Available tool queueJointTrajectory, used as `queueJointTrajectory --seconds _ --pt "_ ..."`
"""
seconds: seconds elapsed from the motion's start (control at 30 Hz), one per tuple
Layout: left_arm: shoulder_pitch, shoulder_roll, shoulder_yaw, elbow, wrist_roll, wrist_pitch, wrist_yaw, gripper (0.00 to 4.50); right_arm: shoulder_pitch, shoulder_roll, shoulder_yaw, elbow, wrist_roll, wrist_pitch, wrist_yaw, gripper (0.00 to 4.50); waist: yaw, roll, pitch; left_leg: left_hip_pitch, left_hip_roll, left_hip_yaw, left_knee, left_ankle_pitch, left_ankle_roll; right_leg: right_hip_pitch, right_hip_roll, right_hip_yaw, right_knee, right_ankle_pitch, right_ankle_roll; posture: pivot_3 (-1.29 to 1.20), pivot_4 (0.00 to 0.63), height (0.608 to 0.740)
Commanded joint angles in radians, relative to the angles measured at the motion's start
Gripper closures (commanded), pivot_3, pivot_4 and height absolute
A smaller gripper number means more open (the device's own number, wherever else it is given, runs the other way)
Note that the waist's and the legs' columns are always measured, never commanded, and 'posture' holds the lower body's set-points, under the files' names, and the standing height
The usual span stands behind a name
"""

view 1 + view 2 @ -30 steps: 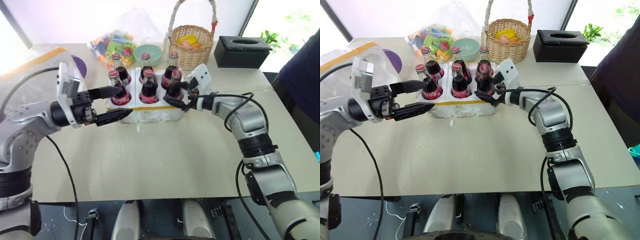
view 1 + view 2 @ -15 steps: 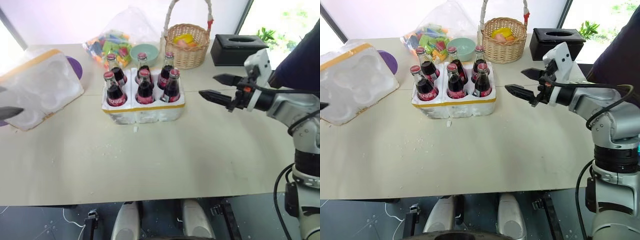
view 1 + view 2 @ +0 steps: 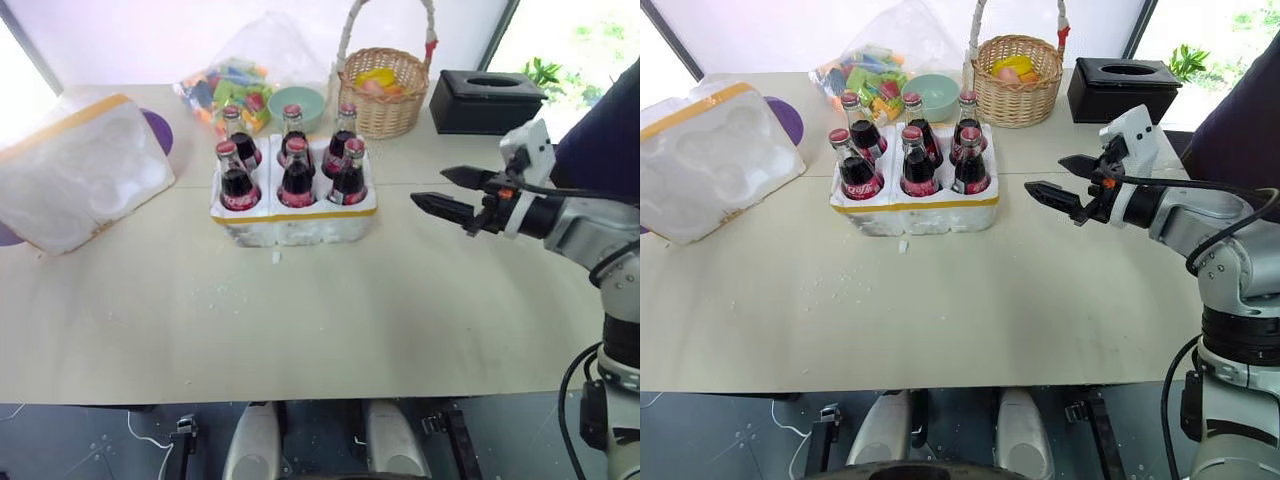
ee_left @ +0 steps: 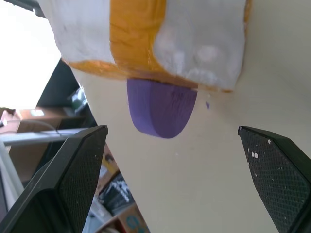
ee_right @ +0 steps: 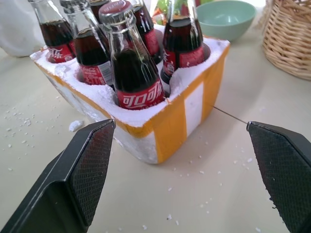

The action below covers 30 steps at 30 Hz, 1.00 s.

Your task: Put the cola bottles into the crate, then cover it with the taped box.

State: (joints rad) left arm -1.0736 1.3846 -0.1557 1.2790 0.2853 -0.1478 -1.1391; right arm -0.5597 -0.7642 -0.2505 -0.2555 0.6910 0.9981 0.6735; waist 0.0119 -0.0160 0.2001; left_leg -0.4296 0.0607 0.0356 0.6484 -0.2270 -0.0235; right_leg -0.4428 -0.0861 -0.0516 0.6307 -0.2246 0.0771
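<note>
With all six cola bottles [image 3: 290, 165] crated, the wide-open left gripper should straddle the upper-left taped box [image 3: 80, 170] squarely.

**Front of table open; back edge crowded**

A wide bare stretch of the table [image 3: 320, 320] is left along its front edge and across its middle. The crate [image 3: 295, 215] with six cola bottles [image 3: 297, 175] upright in it is set toward the back, their red caps rising above its rim. Behind it the back edge is blocked by a green bowl [image 3: 296, 103], a bag of coloured pieces [image 3: 225, 85], a wicker basket [image 3: 378, 88] and a black box [image 3: 486, 100]. The left edge is taken up by the taped box [image 3: 85, 170], tilted over a purple disc [image 4: 160, 109]. Open room is left between crate and taped box, and between crate and the wide-spread right gripper [image 3: 452, 190] near the right edge.
</note>
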Motion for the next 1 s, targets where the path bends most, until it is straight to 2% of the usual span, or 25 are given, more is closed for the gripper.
queueJointTrajectory --seconds 0.03,0.3,0.63,1.0 --pt "-0.054 -0.02 -0.034 0.037 0.075 0.0 0.068 0.0 -0.001 -0.014 -0.041 -0.043 0.019 0.003 -0.018 0.06 0.0 0.0 0.0 0.0 0.0 0.0 0.0 0.0 0.0 0.0 0.0 0.0 0.0 0.0 0.0 0.0 0.15 0.74" --pt "-0.101 -0.116 -0.045 0.069 0.124 0.043 0.099 0.0 0.01 -0.011 -0.049 -0.041 0.023 0.016 -0.046 0.06 0.002 -0.001 0.0 0.0 0.0 0.0 0.001 0.0 0.0 0.0 0.001 0.0 0.001 0.0 0.0 0.0 0.15 0.74" --pt "-0.271 -0.146 -0.038 0.066 0.119 0.172 -0.164 0.0 0.059 0.022 -0.047 -0.079 0.04 0.013 -0.089 0.06 0.0 -0.003 -0.001 0.0 0.0 0.0 0.003 0.0 0.0 0.001 0.0 0.0 0.001 0.0 0.0 0.0 0.15 0.74" --pt "-0.321 -0.111 -0.075 0.07 0.196 0.156 -0.077 0.0 0.094 0.032 -0.05 -0.097 0.046 -0.001 -0.099 0.06 -0.006 -0.003 -0.001 0.0 0.002 -0.001 0.002 0.0 0.0 0.0 0.003 0.0 0.002 0.0 0.0 0.0 0.15 0.74"
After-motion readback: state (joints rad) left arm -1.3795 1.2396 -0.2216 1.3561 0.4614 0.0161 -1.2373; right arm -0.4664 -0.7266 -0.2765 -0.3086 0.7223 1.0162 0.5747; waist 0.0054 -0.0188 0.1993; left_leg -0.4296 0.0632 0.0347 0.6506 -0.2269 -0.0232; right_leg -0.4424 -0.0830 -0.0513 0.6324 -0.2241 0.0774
